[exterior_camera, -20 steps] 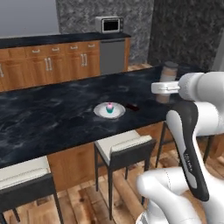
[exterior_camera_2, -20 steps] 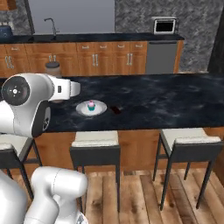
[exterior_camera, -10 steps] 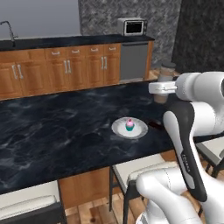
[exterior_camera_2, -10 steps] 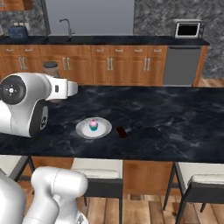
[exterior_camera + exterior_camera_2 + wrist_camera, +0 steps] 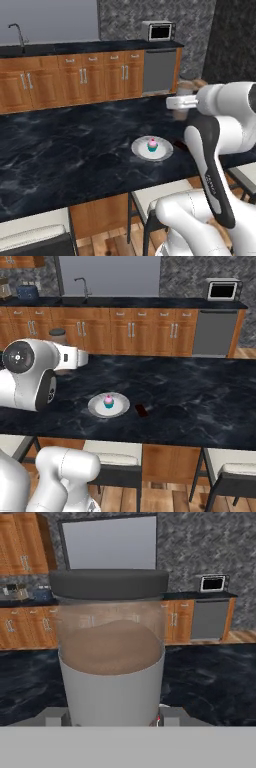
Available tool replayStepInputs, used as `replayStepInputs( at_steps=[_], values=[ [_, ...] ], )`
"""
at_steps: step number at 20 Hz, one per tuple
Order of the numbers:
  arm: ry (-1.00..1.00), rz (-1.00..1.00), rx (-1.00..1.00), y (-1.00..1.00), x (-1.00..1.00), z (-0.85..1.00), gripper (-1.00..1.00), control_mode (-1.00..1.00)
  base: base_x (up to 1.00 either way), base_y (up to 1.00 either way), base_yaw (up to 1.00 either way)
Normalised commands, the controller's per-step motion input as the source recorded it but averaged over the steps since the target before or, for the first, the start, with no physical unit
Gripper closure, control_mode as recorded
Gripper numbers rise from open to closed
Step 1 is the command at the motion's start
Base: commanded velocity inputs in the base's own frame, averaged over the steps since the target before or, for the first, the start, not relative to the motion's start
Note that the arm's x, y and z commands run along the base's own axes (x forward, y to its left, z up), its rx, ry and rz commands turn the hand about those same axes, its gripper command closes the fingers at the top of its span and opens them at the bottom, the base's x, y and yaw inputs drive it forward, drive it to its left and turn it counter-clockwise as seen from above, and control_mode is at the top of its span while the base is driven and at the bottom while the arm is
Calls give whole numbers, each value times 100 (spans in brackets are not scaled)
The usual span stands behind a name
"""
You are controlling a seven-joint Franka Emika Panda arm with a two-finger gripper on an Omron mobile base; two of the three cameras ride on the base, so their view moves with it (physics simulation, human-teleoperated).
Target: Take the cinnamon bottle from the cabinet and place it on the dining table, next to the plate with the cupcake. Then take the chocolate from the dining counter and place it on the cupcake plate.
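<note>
The base has rolled along the black marble dining table (image 5: 200,401); the pale round plate (image 5: 95,407) with pink-frosted cupcake (image 5: 108,401) sits closer now. The gripper (image 5: 112,719) clasps the grey-capped, brown-filled cinnamon bottle (image 5: 111,647) above the top, ready for placing.

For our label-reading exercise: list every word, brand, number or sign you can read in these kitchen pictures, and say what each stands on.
None can be read.
cinnamon bottle, held in the gripper: plain pale band, no print.
microwave: any panel markings too small and blurred to read.
plate, cupcake, chocolate: no lettering visible.
</note>
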Motion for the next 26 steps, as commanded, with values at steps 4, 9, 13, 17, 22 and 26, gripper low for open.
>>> replayStepInputs(
  at_steps=[4,9,13,17,22,26],
  values=[
    [5,-5,-4,83,54,-95,100,-100,0,0,0],
    [0,-13,0,57,49,-89,100,-100,0,0,0],
    [0,-41,-1,26,43,-46,100,-100,0,0,0],
    [0,-43,0,7,4,-13,100,-100,0,0,0],
    [2,-19,5,8,20,-31,100,-100,0,0,0],
    [6,-8,6,9,56,-53,100,-100,0,0,0]
  ],
)
